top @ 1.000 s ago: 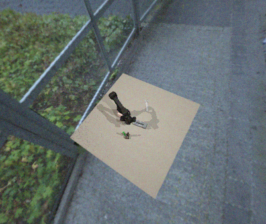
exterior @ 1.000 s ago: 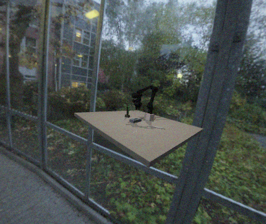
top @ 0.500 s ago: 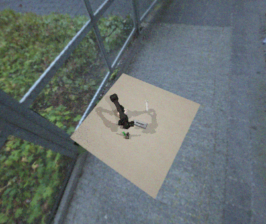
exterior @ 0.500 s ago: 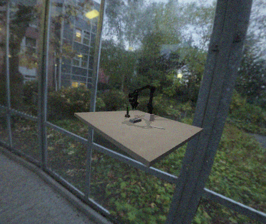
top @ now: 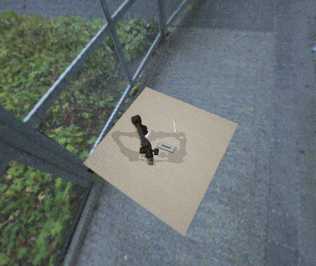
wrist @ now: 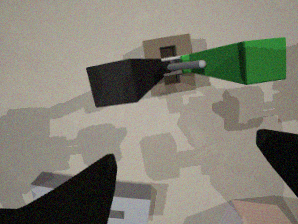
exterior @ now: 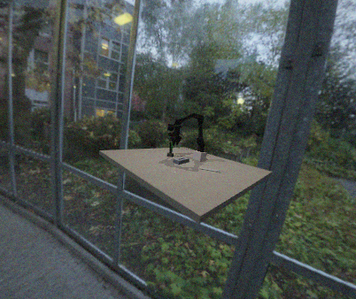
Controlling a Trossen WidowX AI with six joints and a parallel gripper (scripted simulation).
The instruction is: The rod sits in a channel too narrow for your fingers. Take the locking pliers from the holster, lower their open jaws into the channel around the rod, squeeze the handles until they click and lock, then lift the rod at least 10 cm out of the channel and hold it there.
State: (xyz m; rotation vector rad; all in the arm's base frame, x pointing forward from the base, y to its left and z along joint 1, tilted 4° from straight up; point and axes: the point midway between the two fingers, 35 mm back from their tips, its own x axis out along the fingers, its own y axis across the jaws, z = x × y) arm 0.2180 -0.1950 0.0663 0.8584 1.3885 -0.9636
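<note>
The locking pliers (wrist: 265, 61) (exterior: 171, 148) stand upright in the brown holster (wrist: 154, 48) (exterior: 170, 155), with one black and one green handle spread apart. In the top view they show as a small green and dark shape beyond the arm's end. My gripper (wrist: 186, 149) is open and empty. In the wrist view both handles lie above its fingertips, outside the gap between them. The grey channel block (top: 172, 149) (exterior: 181, 162) (wrist: 134, 204) shows at the wrist view's lower left, partly behind the left finger. Its slot looks dark; I cannot make out the rod.
A pale pinkish block (exterior: 199, 156) (wrist: 260, 212) is near the arm's base, at the wrist view's lower right. A thin whitish strip (top: 174, 125) (exterior: 210, 170) lies on the tan table top (top: 193, 177) (exterior: 191, 195). The arm's shadows cross the table.
</note>
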